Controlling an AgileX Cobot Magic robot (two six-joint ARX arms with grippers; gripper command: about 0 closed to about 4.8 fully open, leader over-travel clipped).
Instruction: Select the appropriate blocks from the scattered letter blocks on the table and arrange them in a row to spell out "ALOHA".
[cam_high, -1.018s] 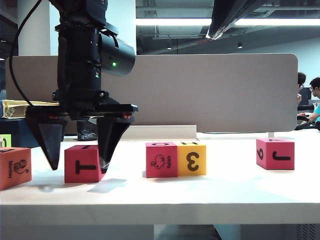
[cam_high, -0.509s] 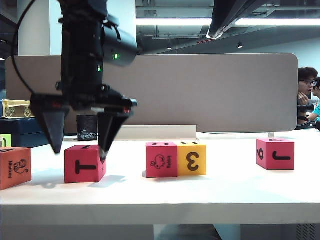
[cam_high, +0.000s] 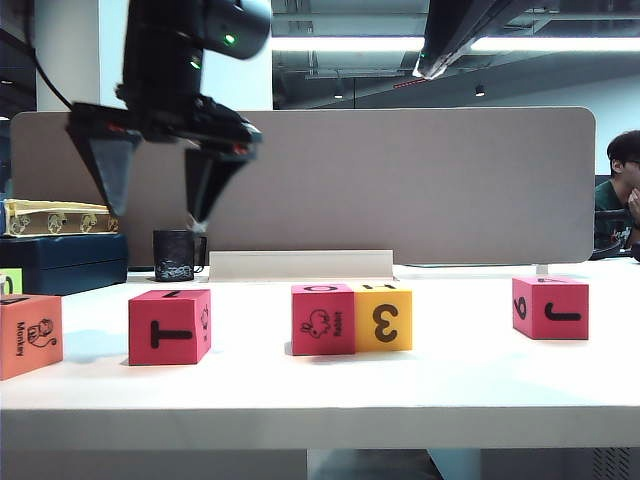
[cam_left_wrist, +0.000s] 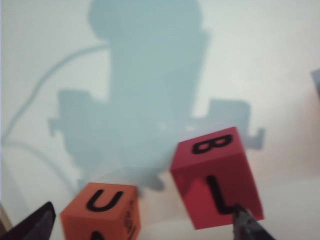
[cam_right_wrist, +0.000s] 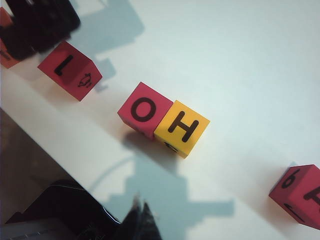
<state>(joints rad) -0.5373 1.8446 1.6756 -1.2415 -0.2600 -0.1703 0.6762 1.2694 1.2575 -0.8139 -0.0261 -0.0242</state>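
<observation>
In the exterior view my left gripper (cam_high: 158, 212) hangs open, high above the pink-red T cube (cam_high: 168, 327) and clear of it. An orange monkey cube (cam_high: 30, 335) sits at the table's (cam_high: 450, 385) left edge. The pink-red rabbit cube (cam_high: 323, 319) and the yellow 3 cube (cam_high: 384, 317) touch side by side at the middle. A pink-red J cube (cam_high: 550, 307) stands alone on the right. The left wrist view shows the open gripper (cam_left_wrist: 142, 229) over the orange cube (cam_left_wrist: 102, 212) and the pink-red cube (cam_left_wrist: 217, 180). My right gripper (cam_right_wrist: 140, 220) is shut and empty, above the O cube (cam_right_wrist: 145, 110) and H cube (cam_right_wrist: 181, 127).
A grey-brown divider panel (cam_high: 400, 180) closes off the back of the table. A black mug (cam_high: 175, 255) and a dark box (cam_high: 60, 262) stand behind the cubes at the left. A sliver of lime-green cube (cam_high: 9, 281) shows at the left edge.
My left gripper has risen from straddling the T cube to well above it, still open. The T cube stays on the table. The right arm has not moved.
</observation>
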